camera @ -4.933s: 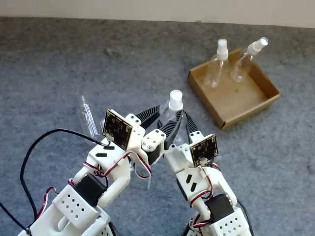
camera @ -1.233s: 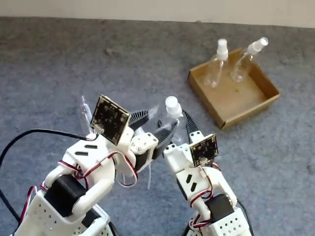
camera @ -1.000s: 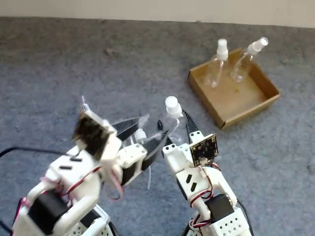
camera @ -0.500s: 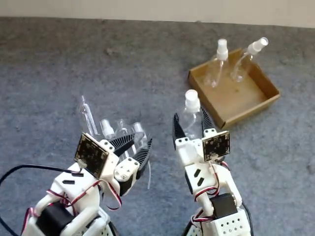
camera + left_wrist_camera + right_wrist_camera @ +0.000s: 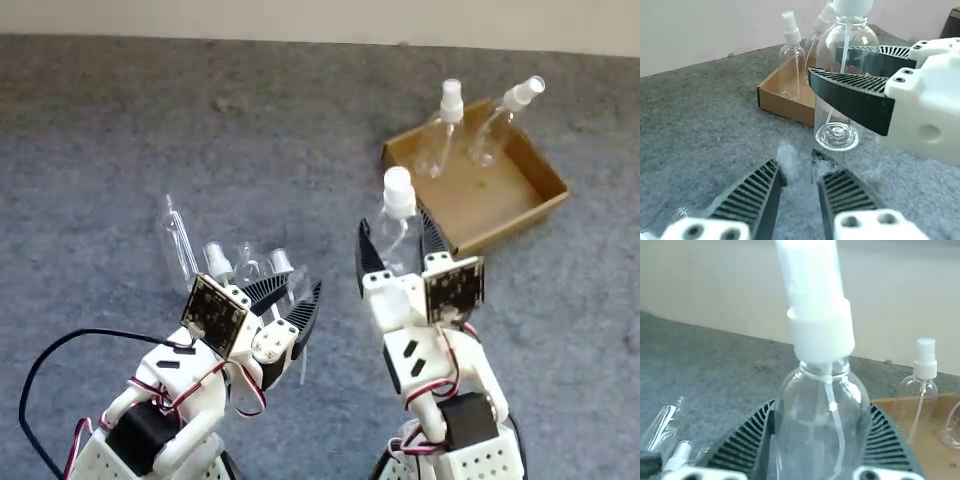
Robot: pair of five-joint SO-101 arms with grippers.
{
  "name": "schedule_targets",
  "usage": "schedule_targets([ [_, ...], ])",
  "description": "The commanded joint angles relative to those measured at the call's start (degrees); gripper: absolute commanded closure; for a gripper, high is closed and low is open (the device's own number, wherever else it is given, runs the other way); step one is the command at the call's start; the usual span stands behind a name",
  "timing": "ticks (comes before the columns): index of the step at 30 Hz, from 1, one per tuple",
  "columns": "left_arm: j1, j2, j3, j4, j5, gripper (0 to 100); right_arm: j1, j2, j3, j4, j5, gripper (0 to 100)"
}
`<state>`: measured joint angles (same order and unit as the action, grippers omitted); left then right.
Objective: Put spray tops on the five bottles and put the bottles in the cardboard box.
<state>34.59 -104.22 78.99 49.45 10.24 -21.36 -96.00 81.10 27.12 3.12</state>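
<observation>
From above, we saw the right gripper (image 5: 395, 236), clamped on the capped bottle (image 5: 397, 212), had carried it toward the cardboard box (image 5: 505, 228) at two o'clock. Left wrist: left gripper (image 5: 796, 165) withdrawn, slightly parted, apparently empty. Right wrist: capped bottle (image 5: 822, 405) upright, boxing next.

Place: small robotics test set-up; lab or home cannot be told.
Worktop: grey felt-like cover (image 5: 120, 130) across the frame.
Backdrop: plain pale wall (image 5: 300, 15) along the top edge.
Rig: left arm (image 5: 165, 425) and right arm (image 5: 440, 375) at the bottom, white plastic shells, bare wiring.
</observation>
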Motion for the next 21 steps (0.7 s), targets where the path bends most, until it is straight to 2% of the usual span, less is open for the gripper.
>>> schedule_targets([
  [1, 0.66, -0.4, -0.13, -1.58, 0.35, 95, 0.13, 10.33, -9.19, -4.53, 0.0, 82.7],
  [6, 0.75, -0.4, 1.27, -2.55, 0.35, 95, -5.41, 22.55, -18.59, -6.46, 0.0, 82.7],
  [15, 0.75, -0.4, 11.21, -17.23, 0.35, 95, -12.79, 38.2, -30.55, -6.46, 0.0, 82.7],
  [21, 0.66, -0.4, 14.11, -21.98, 0.35, 95, -15.87, 41.45, -35.03, -6.46, 0.0, 82.7],
])
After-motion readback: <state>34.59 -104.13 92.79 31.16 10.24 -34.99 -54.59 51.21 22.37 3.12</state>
